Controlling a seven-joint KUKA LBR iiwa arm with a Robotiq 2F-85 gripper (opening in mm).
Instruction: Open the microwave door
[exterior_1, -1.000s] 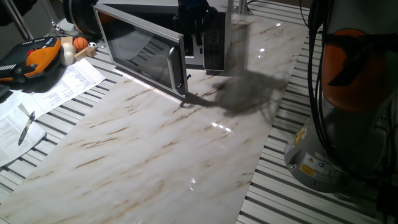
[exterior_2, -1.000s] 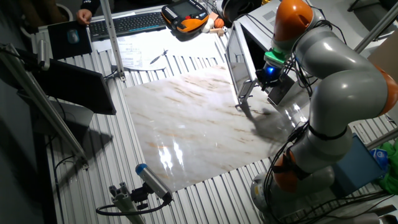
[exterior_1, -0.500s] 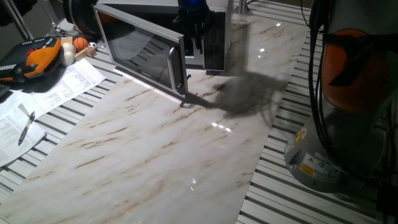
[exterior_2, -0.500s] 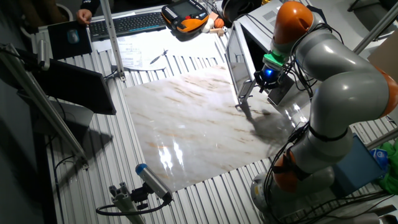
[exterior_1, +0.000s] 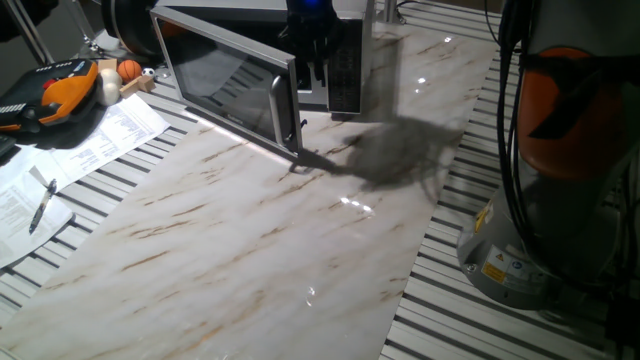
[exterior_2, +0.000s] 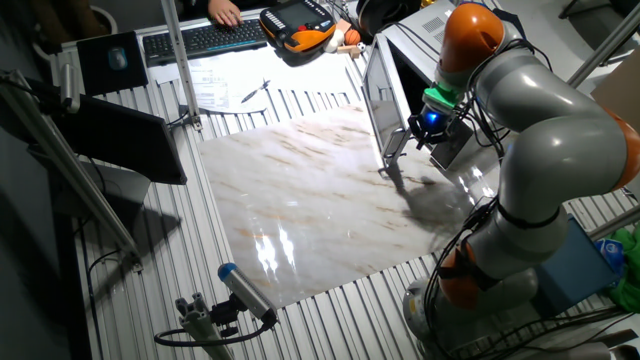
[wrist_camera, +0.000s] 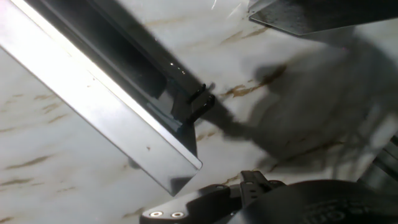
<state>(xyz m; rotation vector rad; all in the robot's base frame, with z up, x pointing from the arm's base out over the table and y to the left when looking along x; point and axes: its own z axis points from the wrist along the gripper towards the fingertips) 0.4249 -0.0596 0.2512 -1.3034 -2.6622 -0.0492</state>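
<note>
The microwave (exterior_1: 330, 60) sits at the marble table's (exterior_1: 250, 230) far edge, its door (exterior_1: 225, 85) swung open. The hand view shows the door's top corner. The gripper (exterior_2: 432, 125) hangs beside the door's free edge; I cannot tell its opening.

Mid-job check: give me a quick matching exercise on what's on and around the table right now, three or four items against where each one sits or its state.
Things:
1. microwave door
2. pen
3. orange ball
4. gripper

Places or states:
A. lying on the printed papers at the table's edge
B. swung out over the marble slab, ajar
C. between the opened door and the oven body
D. beside the orange and black pendant

Pairs: 1-B, 2-A, 3-D, 4-C
</note>
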